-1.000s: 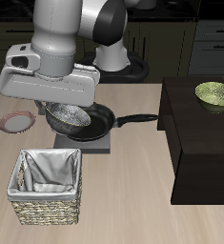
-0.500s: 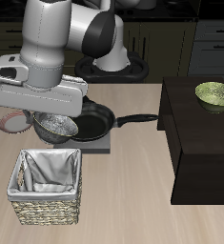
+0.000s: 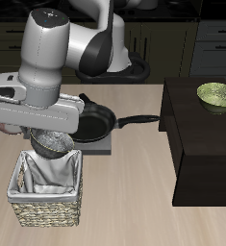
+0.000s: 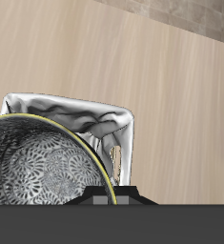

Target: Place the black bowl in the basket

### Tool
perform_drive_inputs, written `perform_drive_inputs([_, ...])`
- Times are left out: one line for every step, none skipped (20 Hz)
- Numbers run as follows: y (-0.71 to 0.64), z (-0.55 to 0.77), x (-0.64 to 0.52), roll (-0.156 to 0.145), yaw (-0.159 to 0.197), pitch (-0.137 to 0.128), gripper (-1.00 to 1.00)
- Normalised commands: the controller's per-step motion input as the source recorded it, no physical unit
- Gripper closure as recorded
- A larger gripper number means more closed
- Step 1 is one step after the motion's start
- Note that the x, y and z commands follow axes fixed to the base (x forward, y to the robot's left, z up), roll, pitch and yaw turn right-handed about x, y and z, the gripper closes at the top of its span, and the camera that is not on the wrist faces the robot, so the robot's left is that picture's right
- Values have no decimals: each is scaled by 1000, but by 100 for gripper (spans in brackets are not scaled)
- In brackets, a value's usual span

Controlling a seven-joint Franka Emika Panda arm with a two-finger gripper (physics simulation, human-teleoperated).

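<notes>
My gripper [image 3: 49, 135] is shut on the rim of the black bowl [image 3: 53, 144], a small round bowl with a thin yellow rim and grey speckled inside. I hold it in the air just above the back edge of the basket [image 3: 47, 209], a square straw-coloured wicker basket with a white-grey cloth lining. In the wrist view the bowl [image 4: 42, 167] fills the near field, and part of the basket's cloth lining [image 4: 94, 119] shows beyond it. My fingers are mostly hidden by the gripper body.
A black long-handled frying pan [image 3: 105, 122] sits on a grey stand behind the basket. A green bowl [image 3: 216, 94] rests on the dark raised cabinet [image 3: 206, 144] at the side. A small plate is mostly hidden behind my arm.
My gripper has carried the black bowl from over the frying pan toward the table's front edge and lower, to just above the basket's back edge.
</notes>
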Motion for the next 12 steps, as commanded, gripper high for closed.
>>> perform_drive_inputs([-103,-190,99,-46,-1,21,100])
perform_drive_inputs([-51,-219,93,-12,-14,34,100])
perform_drive_inputs([-25,-240,75,-14,22,30,100])
perform_drive_inputs([5,-259,175,-61,36,46,100])
perform_drive_inputs([-22,-233,104,-89,79,10,100])
perform_drive_inputs([33,-526,20,-83,94,78,-100])
perform_drive_inputs([-103,-328,144,-1,48,54,-100])
perform_drive_inputs([136,-145,-55,30,-49,24,-100])
perform_drive_inputs([86,-319,35,87,44,32,-100])
perform_drive_inputs([-73,-285,10,-45,0,68,-100])
perform_drive_inputs([157,-261,-51,76,42,16,-100])
perform_drive_inputs([17,-105,101,51,30,25,-100])
